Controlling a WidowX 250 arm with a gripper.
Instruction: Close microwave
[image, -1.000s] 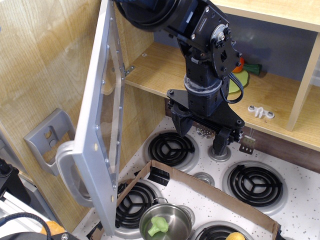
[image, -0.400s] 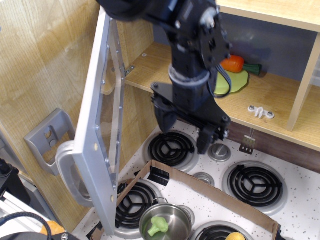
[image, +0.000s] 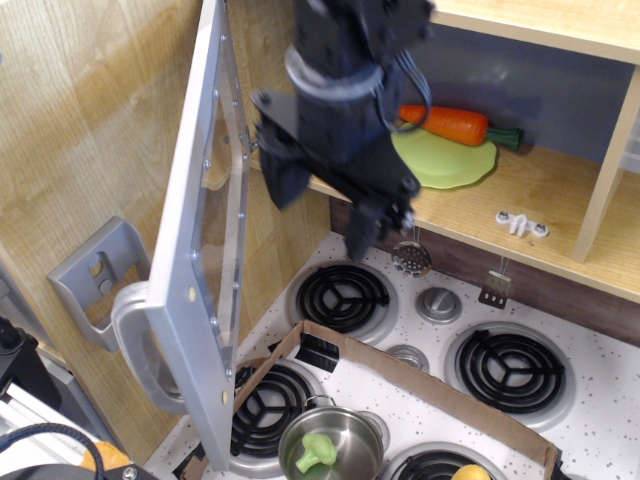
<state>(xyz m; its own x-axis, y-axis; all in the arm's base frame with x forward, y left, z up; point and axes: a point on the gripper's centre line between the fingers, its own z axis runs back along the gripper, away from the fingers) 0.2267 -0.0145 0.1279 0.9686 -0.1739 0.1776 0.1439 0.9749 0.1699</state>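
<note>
**Microwave door standing wide open, hand hanging beside it**

Nearest the camera, a small steel pot (image: 330, 445) is sitting on the speckled white stove top (image: 600, 385), holding a green toy vegetable (image: 316, 452). A strip of brown cardboard (image: 420, 375) is running across the stove top just behind the pot, between the front and rear black coil burners (image: 345, 297).

To the left, the microwave door (image: 205, 250) is swinging far out from its wooden compartment, edge-on to the camera, its silver-grey frame and clear window reaching from the top of the view down to the front burner. Its big curved handle (image: 135, 345) is pointing left, towards a small grey wall holder (image: 95, 275) that is fixed on the wooden side panel.

Above the rear left burner the black hand (image: 325, 205) is hanging with its two fingers spread apart and gripping nothing; one finger (image: 280, 180) is lying close to the door's inner face, though whether it is touching cannot be told, and the other (image: 365, 230) is pointing down over the burner.

Farther back, the microwave (image: 540, 215) compartment is lying open, its light wooden floor carrying a green plate (image: 450, 160) with a toy carrot (image: 450, 125) resting on it and a small white fitting (image: 522, 225) to the right. A metal strainer spoon (image: 411, 257) is hanging below the shelf edge.
</note>
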